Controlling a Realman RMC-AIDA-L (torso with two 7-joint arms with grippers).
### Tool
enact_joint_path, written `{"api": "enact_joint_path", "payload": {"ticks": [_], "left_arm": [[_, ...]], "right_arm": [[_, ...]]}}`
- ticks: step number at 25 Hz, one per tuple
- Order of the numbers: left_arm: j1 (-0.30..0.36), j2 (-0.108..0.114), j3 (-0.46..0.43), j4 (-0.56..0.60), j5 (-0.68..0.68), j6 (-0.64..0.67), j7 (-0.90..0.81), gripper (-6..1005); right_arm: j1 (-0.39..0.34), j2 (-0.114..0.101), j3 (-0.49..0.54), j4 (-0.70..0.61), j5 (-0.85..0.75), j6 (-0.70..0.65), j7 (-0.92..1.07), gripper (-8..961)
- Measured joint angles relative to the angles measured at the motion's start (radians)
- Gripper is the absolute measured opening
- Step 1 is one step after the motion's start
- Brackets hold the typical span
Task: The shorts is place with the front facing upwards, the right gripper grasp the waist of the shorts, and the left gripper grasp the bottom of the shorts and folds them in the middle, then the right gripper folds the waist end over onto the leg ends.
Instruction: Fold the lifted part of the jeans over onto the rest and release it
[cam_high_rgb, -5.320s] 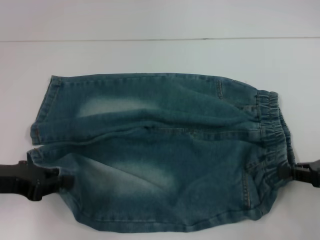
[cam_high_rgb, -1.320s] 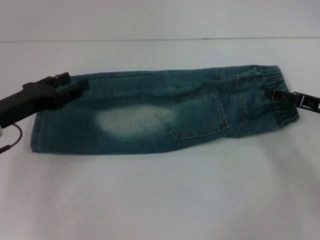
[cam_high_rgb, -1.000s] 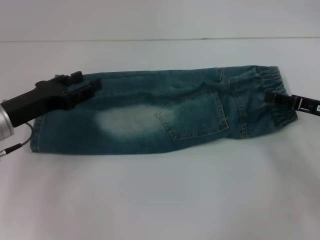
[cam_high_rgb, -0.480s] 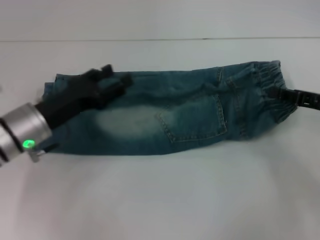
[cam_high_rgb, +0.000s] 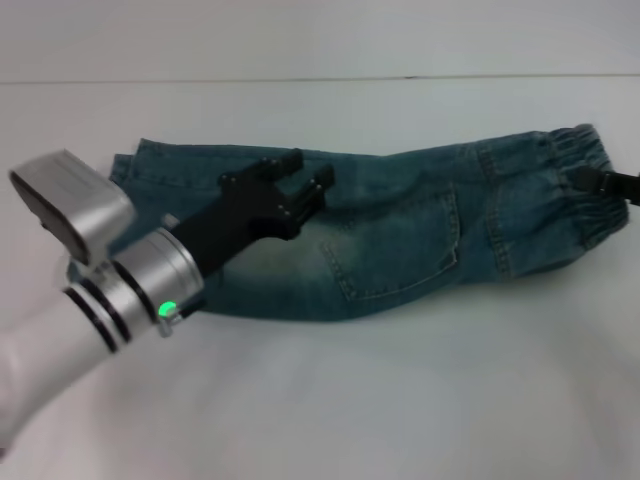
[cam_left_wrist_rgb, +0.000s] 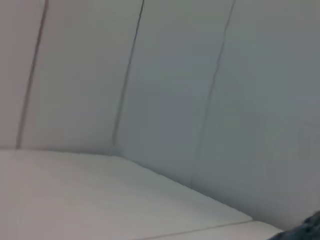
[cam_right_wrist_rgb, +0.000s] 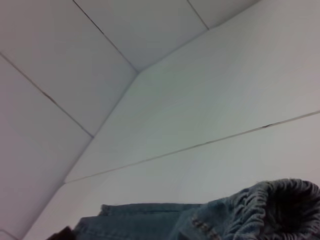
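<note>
The shorts (cam_high_rgb: 400, 235) lie folded lengthwise on the white bench (cam_high_rgb: 400, 400), back pocket up, now skewed, with the waist shifted farther right than half a second ago. The left end effector (cam_high_rgb: 300, 175) has moved inward over the leg portion, fingers spread, holding nothing. The right end effector (cam_high_rgb: 610, 185) pinches the elastic waistband at the right edge.
</note>
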Motion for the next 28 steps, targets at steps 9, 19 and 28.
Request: {"api": "enact_joint_path", "payload": {"ticks": [9, 19, 28], "left_arm": [[-0.043, 0.000, -0.245, -0.282, -0.023, -0.104, 0.535, 329], [-0.071, 0.000, -0.282, -0.398, -0.020, -0.214, 0.731, -3], [-0.057, 0.000, -0.281, -0.435, -0.018, -0.207, 0.731, 0]], "right_arm": [[-0.039, 0.000, 0.171, -0.104, 0.035, -0.281, 0.055, 103], [0.126, -0.002, 0.138, -0.132, 0.115, -0.370, 0.095, 125], [0.352, 0.004, -0.176, -0.130, 0.109, -0.139, 0.128, 144]]}}
